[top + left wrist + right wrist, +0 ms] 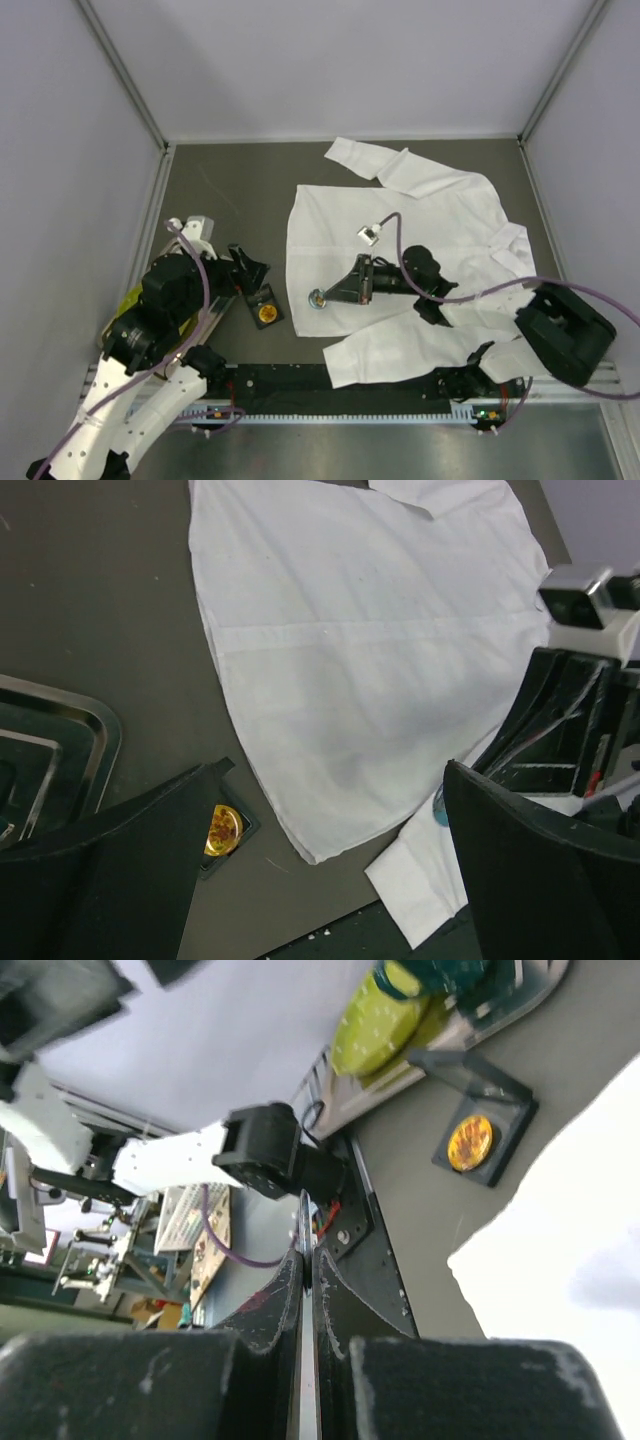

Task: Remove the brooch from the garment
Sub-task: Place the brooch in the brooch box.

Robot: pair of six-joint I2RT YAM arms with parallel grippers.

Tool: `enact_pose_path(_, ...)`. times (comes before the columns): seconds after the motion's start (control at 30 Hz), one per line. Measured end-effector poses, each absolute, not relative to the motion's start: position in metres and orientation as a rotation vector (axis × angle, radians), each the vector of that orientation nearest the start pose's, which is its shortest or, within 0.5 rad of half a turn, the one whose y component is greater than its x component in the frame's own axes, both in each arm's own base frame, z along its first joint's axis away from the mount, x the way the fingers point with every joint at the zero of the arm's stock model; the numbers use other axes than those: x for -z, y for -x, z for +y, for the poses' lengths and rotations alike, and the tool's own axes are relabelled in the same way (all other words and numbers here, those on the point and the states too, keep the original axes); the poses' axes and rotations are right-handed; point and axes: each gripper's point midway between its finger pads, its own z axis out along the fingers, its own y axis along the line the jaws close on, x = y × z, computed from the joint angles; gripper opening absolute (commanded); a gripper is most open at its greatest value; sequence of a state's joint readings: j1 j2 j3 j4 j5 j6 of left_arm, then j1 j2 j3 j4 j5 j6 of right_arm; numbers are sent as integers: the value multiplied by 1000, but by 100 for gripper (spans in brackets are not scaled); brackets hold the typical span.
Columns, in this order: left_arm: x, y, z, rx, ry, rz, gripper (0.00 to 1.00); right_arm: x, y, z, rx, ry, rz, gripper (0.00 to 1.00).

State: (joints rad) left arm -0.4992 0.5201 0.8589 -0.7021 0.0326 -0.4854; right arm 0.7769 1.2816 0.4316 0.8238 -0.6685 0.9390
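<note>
Cloth of the white shirt (430, 210) reached closest to the arm bases, one sleeve lying along the near edge of the dark tabletop (230, 190). Just left of that sleeve's end, off the shirt, a gold disc (266, 313) sat on a black square pad. The left pincer (250, 268) was just beyond the disc, left of the shirt, its fingers spread well apart and holding nothing. A metal tray (100, 735) lay farther left of the shirt. The right pincer (325, 295) reached over the shirt's left hem, fingers pressed together. A small round brooch (316, 298) with a bluish rim showed at its tip, at the hem's edge; whether the fingers gripped it could not be told. Beyond, the shirt spread flat, its other sleeve bent across the far side.
</note>
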Motion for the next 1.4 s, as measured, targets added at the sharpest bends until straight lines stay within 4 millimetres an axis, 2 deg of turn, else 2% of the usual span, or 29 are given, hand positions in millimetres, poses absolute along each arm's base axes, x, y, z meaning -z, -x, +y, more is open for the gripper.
enact_pose_path(0.23, -270, -182, -108, 604, 27, 1929, 99, -111, -144, 379, -1790, 405, 2084, 0)
enact_pose_path(0.37, -270, -184, -105, 580, 22, 1925, 99, -85, -147, 413, -1791, 381, 2127, 0)
enact_pose_path(0.47, -270, -185, -104, 568, 14, 1924, 99, -93, -147, 430, -1786, 405, 2094, 0)
enact_pose_path(0.63, -270, -186, -104, 557, 7, 1923, 99, -115, -159, 449, -1797, 399, 2003, 0)
enact_pose_path(0.9, -270, -186, -102, 549, 9, 1920, 99, -89, -158, 461, -1739, 388, 2095, 0)
enact_pose_path(1.2, -270, -186, -103, 548, 6, 1919, 99, -87, -159, 477, -1680, 448, 2119, 0)
enact_pose_path(1.4, -271, -186, -102, 547, 4, 1915, 99, -74, -155, 477, -1612, 488, 2172, 0)
